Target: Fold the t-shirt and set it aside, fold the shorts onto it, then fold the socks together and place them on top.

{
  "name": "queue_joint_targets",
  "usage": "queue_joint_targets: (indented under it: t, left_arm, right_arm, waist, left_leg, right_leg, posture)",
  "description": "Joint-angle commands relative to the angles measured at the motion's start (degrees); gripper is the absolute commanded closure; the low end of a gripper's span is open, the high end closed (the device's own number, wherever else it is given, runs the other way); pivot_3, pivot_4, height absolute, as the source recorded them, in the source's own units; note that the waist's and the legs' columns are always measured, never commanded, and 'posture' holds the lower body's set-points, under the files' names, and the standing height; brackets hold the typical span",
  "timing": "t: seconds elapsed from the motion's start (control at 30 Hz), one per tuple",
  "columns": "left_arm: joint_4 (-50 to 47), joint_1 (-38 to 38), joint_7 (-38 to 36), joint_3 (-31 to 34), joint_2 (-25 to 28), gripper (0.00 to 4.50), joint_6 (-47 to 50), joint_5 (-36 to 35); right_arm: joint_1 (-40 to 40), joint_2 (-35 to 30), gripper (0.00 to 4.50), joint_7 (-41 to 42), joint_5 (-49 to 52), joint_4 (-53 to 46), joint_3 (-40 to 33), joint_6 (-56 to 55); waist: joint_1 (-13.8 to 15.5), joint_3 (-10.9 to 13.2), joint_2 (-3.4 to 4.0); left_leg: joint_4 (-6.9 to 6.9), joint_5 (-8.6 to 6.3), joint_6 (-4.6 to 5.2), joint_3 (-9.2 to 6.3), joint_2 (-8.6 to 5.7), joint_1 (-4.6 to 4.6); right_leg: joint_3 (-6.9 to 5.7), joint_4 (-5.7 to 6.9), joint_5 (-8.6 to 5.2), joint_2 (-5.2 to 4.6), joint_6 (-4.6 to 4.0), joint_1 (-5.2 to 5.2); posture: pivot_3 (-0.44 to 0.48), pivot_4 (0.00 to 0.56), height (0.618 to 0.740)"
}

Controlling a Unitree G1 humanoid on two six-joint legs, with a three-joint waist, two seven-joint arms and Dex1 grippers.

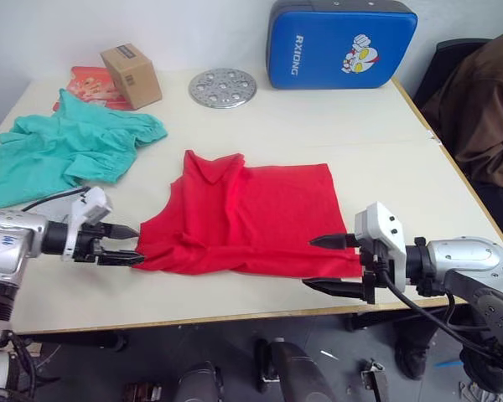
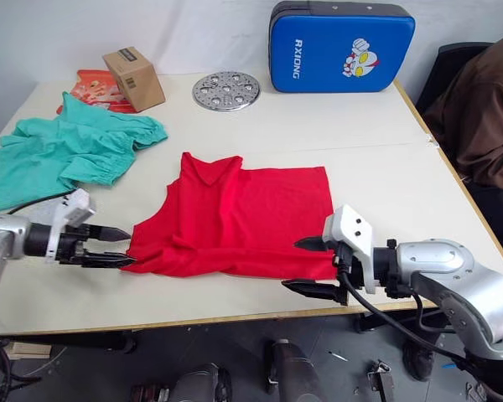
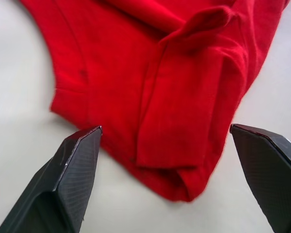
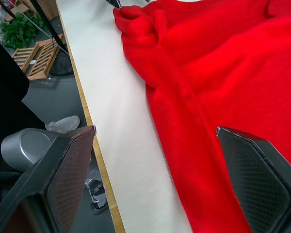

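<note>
The red t-shirt [image 1: 251,218] lies partly folded in the middle of the table, collar toward the left. My left gripper [image 1: 121,244] is open at the shirt's front left corner [image 3: 169,179], one finger on each side of the folded edge. Open as well, my right gripper [image 1: 331,264] sits at the shirt's front right corner, near the table's front edge, with the red cloth [image 4: 218,97] between its fingers' reach. The teal shorts [image 1: 63,155] lie crumpled at the far left. The socks are partly hidden behind my left arm.
A cardboard box [image 1: 132,75] rests on a red packet [image 1: 90,82] at the back left. A round perforated metal disc [image 1: 223,88] and a blue pad [image 1: 339,43] stand at the back. A chair with a brown jacket [image 1: 478,109] is beyond the right edge.
</note>
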Motion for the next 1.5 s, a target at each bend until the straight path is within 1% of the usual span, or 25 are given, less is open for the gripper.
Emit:
queue_joint_targets:
  t: [0.03,0.17,0.33,0.4,0.73,0.77,0.8,0.87,0.9,1.03,1.27,1.3,1.33,1.5]
  left_arm:
    - [-0.46,-1.32,-0.91,0.66,0.79,0.99,0.17,-0.40]
    - [-0.76,-1.08,-1.74,0.13,1.28,2.23,0.22,-0.13]
    - [-0.49,-0.36,-2.26,-0.55,1.65,3.89,-0.58,0.97]
    - [-0.44,-0.43,-2.36,-0.57,1.61,4.47,-0.50,1.04]
    - [1.49,-3.21,-3.15,-0.65,1.78,4.47,0.52,1.37]
    - [2.22,-3.68,-3.34,-0.35,1.87,4.10,0.58,1.15]
    - [2.70,-3.94,-3.31,-0.18,1.93,3.88,0.12,1.19]
    - [3.11,-3.99,-2.58,-0.23,1.89,3.31,-0.81,1.72]
    - [3.10,-3.76,-2.14,-0.49,1.81,2.93,-1.15,2.12]
    - [1.76,-2.53,-2.32,-1.13,1.61,1.67,-0.18,2.01]
    - [0.97,-1.21,-1.25,-1.54,0.80,1.67,-0.58,2.45]
    - [0.94,-1.16,-1.16,-1.57,0.73,2.08,-0.60,2.45]
    - [0.88,-1.11,-1.10,-1.59,0.71,2.26,-0.62,2.43]
    - [0.82,-1.23,-1.22,-1.52,0.66,3.91,-0.65,2.21]
  right_arm:
    - [0.05,0.10,0.41,-0.23,0.51,-1.37,-0.29,-0.82]
    - [0.82,0.30,0.41,-0.94,0.85,-1.76,-0.65,-0.70]
    - [1.33,0.44,0.41,-1.64,1.35,-2.04,-0.98,-0.67]
    - [1.37,0.48,0.41,-1.90,1.64,-2.07,-1.10,-0.58]
    - [1.44,0.11,0.41,-2.23,2.32,-1.71,-1.35,-0.82]
    - [1.43,0.15,0.41,-2.25,2.38,-1.71,-1.34,-0.82]
    - [1.44,0.16,0.41,-2.25,2.41,-1.71,-1.31,-0.83]
    - [1.49,0.17,0.41,-2.27,2.41,-1.74,-1.22,-0.87]
    - [1.53,0.18,0.41,-2.28,2.43,-1.76,-1.19,-0.86]
    - [1.55,0.18,0.41,-2.28,2.48,-1.80,-1.11,-0.83]
    - [1.44,0.15,0.41,-2.42,2.90,-1.81,-1.34,-0.60]
    - [1.43,0.14,0.41,-2.47,2.99,-1.79,-1.40,-0.59]
    - [1.42,0.11,0.41,-2.52,3.11,-1.76,-1.46,-0.59]
    - [1.26,0.08,0.41,-2.72,3.52,-1.72,-1.59,-0.53]
  waist:
    - [-0.15,0.01,-0.01]
    - [-0.13,0.01,-0.02]
    - [-0.10,0.00,-0.02]
    - [-0.09,0.00,-0.02]
    - [-0.03,0.00,-0.02]
    - [0.00,0.01,-0.03]
    - [0.00,0.01,-0.04]
    - [-0.10,0.01,-0.04]
    - [-0.14,0.01,-0.04]
    - [-0.11,0.01,-0.04]
    - [-0.03,0.01,-0.04]
    - [-0.05,0.01,-0.04]
    - [-0.06,0.01,-0.04]
    - [-0.02,0.01,-0.04]
  left_leg:
    - [-0.01,0.00,-0.01,0.00,0.00,0.00]
    - [-0.02,-0.01,-0.02,0.00,0.01,0.01]
    - [-0.01,-0.01,-0.01,0.00,0.00,0.01]
    - [-0.02,-0.01,-0.01,0.00,0.01,0.01]
    - [-0.02,-0.02,0.01,0.00,0.00,0.00]
    - [-0.02,-0.02,0.01,0.00,0.00,0.00]
    - [-0.01,-0.03,0.01,0.00,0.00,-0.01]
    - [-0.02,-0.04,0.03,0.00,0.00,0.00]
    - [-0.02,-0.04,0.03,0.00,0.00,-0.01]
    - [-0.02,-0.04,0.02,0.00,0.01,-0.01]
    - [-0.02,-0.05,0.03,0.00,0.01,-0.01]
    - [-0.02,-0.05,0.04,0.00,0.01,-0.01]
    - [-0.02,-0.05,0.03,0.00,0.01,-0.01]
    - [-0.02,-0.05,0.04,0.00,0.01,-0.01]
  right_leg:
    - [0.00,-0.01,0.00,0.00,-0.01,0.00]
    - [0.00,-0.02,0.01,0.00,-0.01,0.00]
    - [0.00,-0.02,0.00,0.00,0.00,0.00]
    - [0.00,-0.02,-0.02,0.00,0.02,0.00]
    - [0.00,-0.03,-0.02,0.00,0.04,0.00]
    - [0.00,-0.03,-0.02,0.00,0.04,0.00]
    - [0.00,-0.03,-0.02,0.00,0.04,0.00]
    - [0.00,-0.04,-0.03,0.00,0.05,0.00]
    - [0.00,-0.04,-0.03,0.00,0.05,0.00]
    - [-0.01,-0.04,-0.02,0.00,0.03,-0.01]
    - [0.00,-0.05,-0.03,0.00,0.05,-0.01]
    - [0.00,-0.05,-0.02,0.00,0.04,-0.01]
    - [0.00,-0.05,-0.02,0.00,0.04,-0.01]
    - [0.00,-0.05,-0.03,0.00,0.04,-0.01]
  posture:
    - [0.000,0.150,0.740]
    - [0.000,0.150,0.740]
    - [0.000,0.150,0.740]
    - [0.000,0.150,0.740]
    - [0.000,0.150,0.740]
    - [0.000,0.150,0.740]
    - [0.000,0.150,0.740]
    - [0.000,0.150,0.740]
    - [0.000,0.150,0.740]
    - [0.000,0.150,0.740]
    - [0.000,0.150,0.740]
    - [0.000,0.150,0.740]
    - [0.000,0.150,0.740]
    - [0.000,0.150,0.740]
